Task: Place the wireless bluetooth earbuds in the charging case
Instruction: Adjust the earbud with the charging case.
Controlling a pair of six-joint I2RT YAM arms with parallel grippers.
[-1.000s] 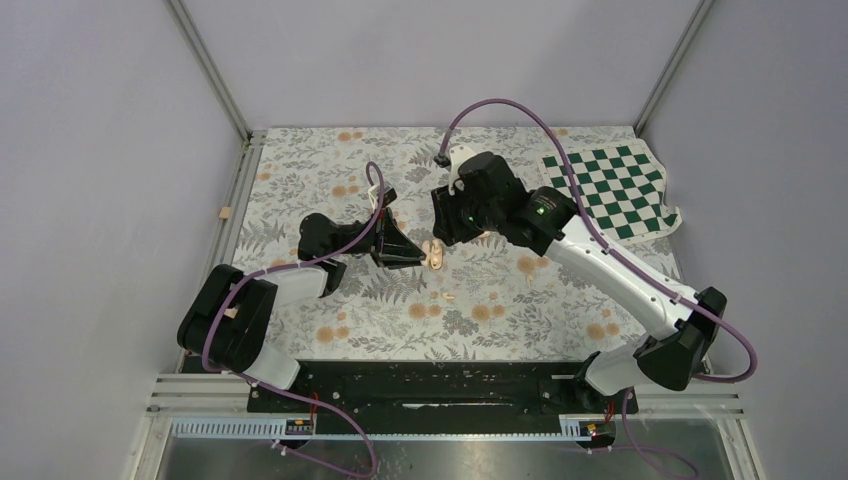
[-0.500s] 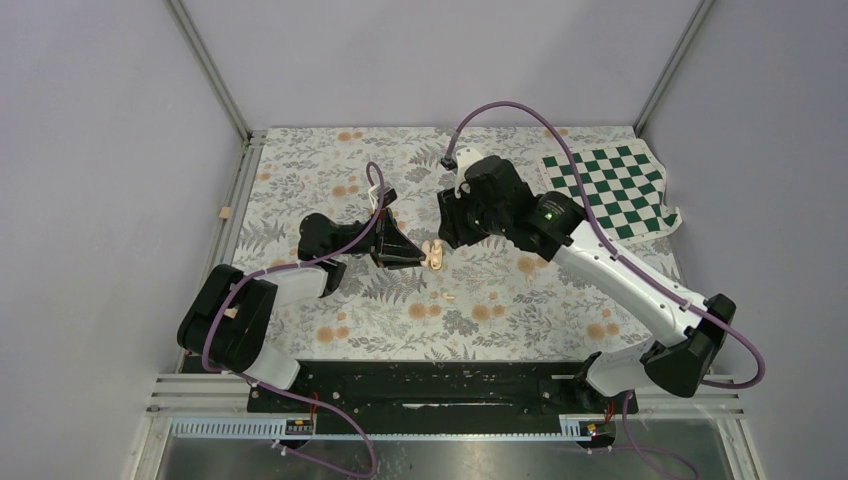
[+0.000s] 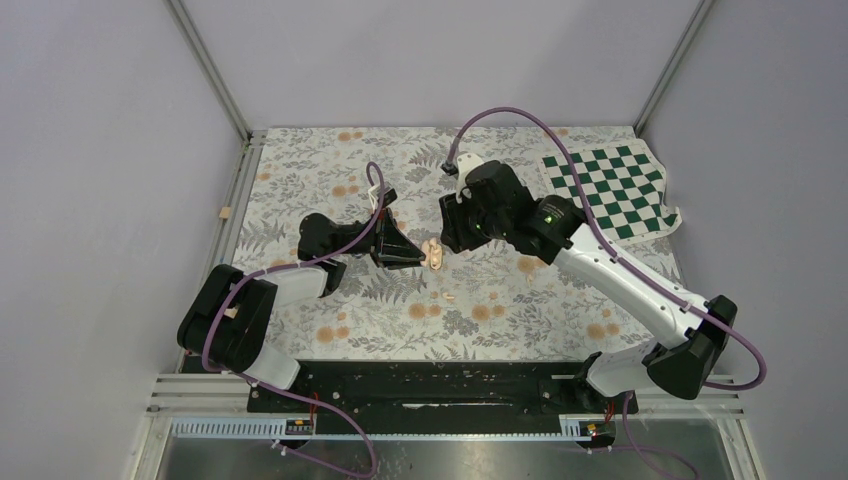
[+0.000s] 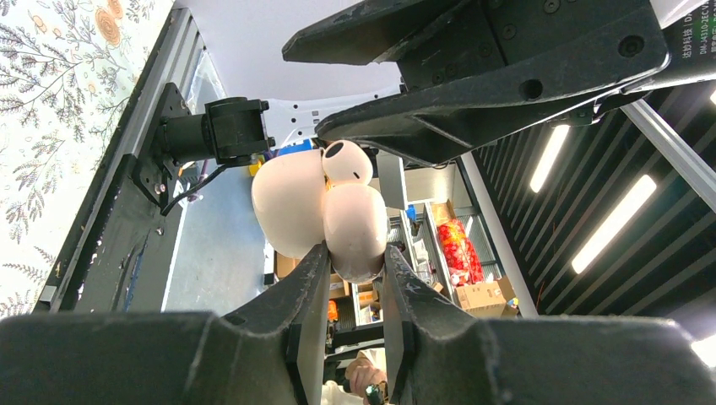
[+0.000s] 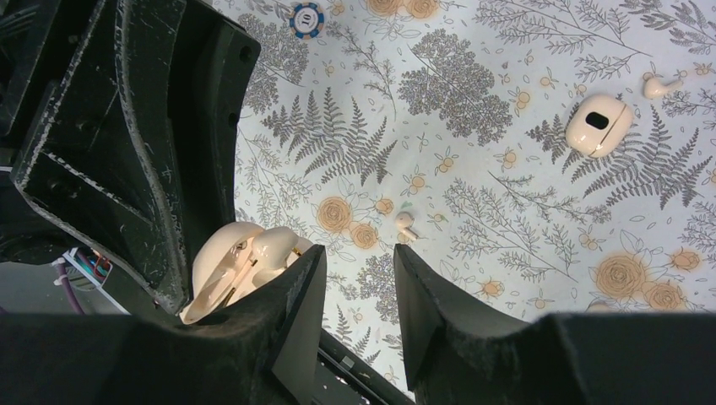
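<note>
My left gripper (image 4: 355, 253) is shut on the charging case (image 4: 353, 226), a pale peach rounded case held off the table with its lid (image 4: 285, 202) open. One earbud (image 4: 346, 162) sits in the case top. In the top view the case (image 3: 432, 252) hangs between both grippers. My right gripper (image 5: 359, 261) is open and empty, its left finger close beside the case (image 5: 232, 266). Another earbud (image 5: 406, 224) lies on the floral mat below the gap, also seen as a loose earbud (image 3: 449, 296) in the top view.
A pale rounded shell with a dark slot (image 5: 599, 125) and a small bud-like piece (image 5: 659, 84) lie on the mat. A poker chip (image 5: 306, 15) lies further off. A green checkered cloth (image 3: 615, 185) is at the back right, a tan block (image 3: 225, 212) at the left rail.
The right arm has shifted slightly to the right, its gripper still beside the case. The left gripper and the case have not moved.
</note>
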